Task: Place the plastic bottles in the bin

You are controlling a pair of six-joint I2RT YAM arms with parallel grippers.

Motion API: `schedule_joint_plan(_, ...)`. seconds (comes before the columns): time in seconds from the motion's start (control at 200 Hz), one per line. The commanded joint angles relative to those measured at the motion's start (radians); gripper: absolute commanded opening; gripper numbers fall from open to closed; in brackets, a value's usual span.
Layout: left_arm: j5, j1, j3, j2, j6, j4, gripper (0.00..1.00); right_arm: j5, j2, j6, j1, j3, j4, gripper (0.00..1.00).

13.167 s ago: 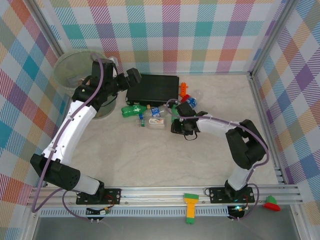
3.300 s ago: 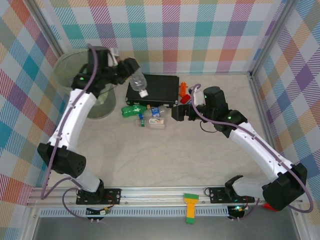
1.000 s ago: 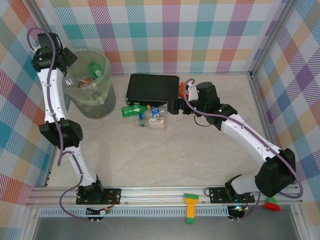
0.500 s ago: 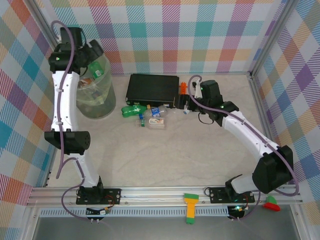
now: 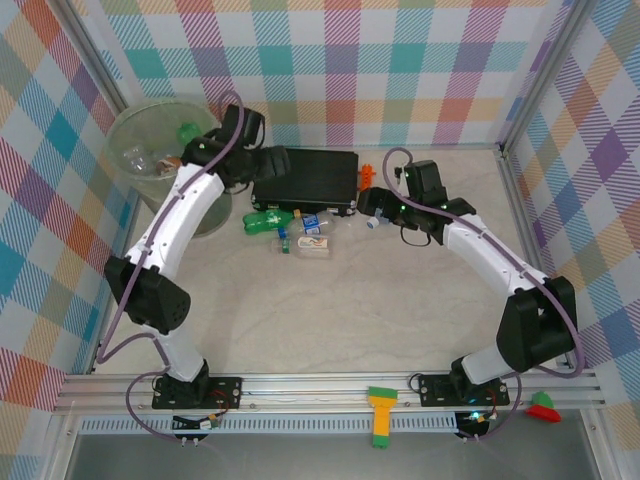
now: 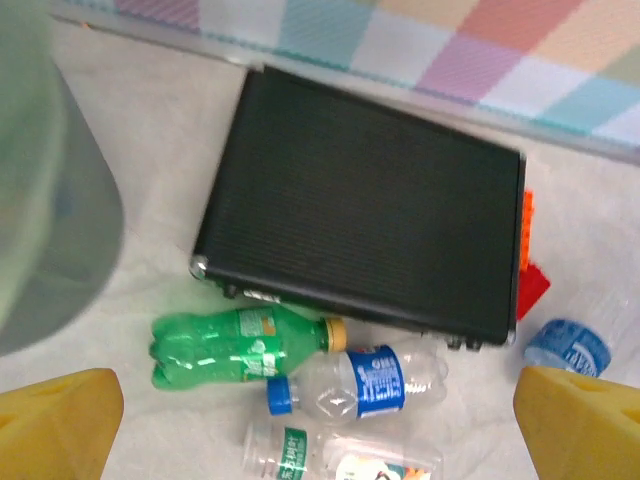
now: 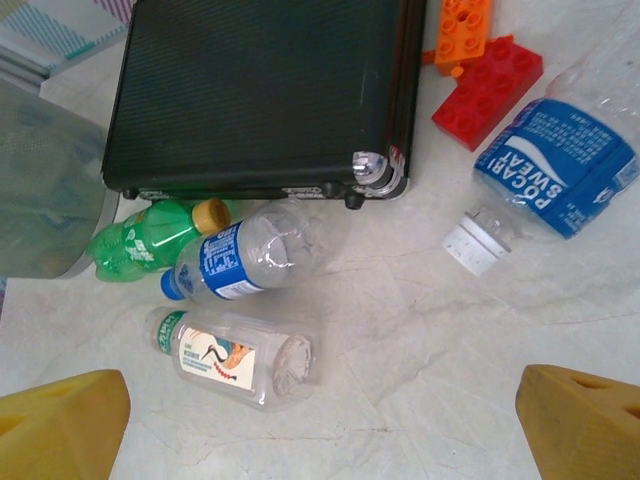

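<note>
The bin stands just left of the black case, by its far left corner. There are plastic bottles in it. A green bottle sits high up on the side nearest the case. Clear ones lie lower down, and one is a red-label bottle. The bin's pale wall makes them blurry, so I cannot count them.

Four more bottles lie on the bench. A green yellow-cap bottle and a clear blue-label bottle lie right beside the near side of the case. A clear white-label bottle lies just in front of those two. The big blue bottle with a white cap lies off the case's near right corner. It is next to the red toy piece and the orange toy piece.

The left end effector hangs over the left end of the case, with its fingers wide apart, and it holds nothing. The right end effector hangs by the right end of the case, also wide apart and holding nothing.

In the left wrist view the white-label bottle is cut off at the bottom. A yellow finger hides part of the big blue bottle there. The bin is only a grey-green blur left of the case.
</note>
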Motion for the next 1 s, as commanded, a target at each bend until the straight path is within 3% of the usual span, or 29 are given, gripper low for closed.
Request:
schedule_joint_plan(0.0,0.003,-0.026,-0.151,-0.109,-0.130,0.103,1.00,-0.092,0.037,-0.034,-0.002,-0.003,0.015,0.99)
schedule_joint_plan(0.19,-0.091,-0.112,-0.396,-0.219,-0.331,0.192,1.00,-0.264,0.168,-0.071,0.021,0.057,0.019,0.91)
schedule_joint_plan(0.46,-0.148,-0.175,-0.567,-0.284,-0.532,0.142,1.00,-0.277,0.348,-0.089,0.109,0.179,0.047,0.89)
schedule_joint_plan(0.995,-0.156,-0.183,-0.703,-0.379,-0.659,0.100,1.00,-0.275,0.582,-0.145,0.181,0.375,0.030,0.87)
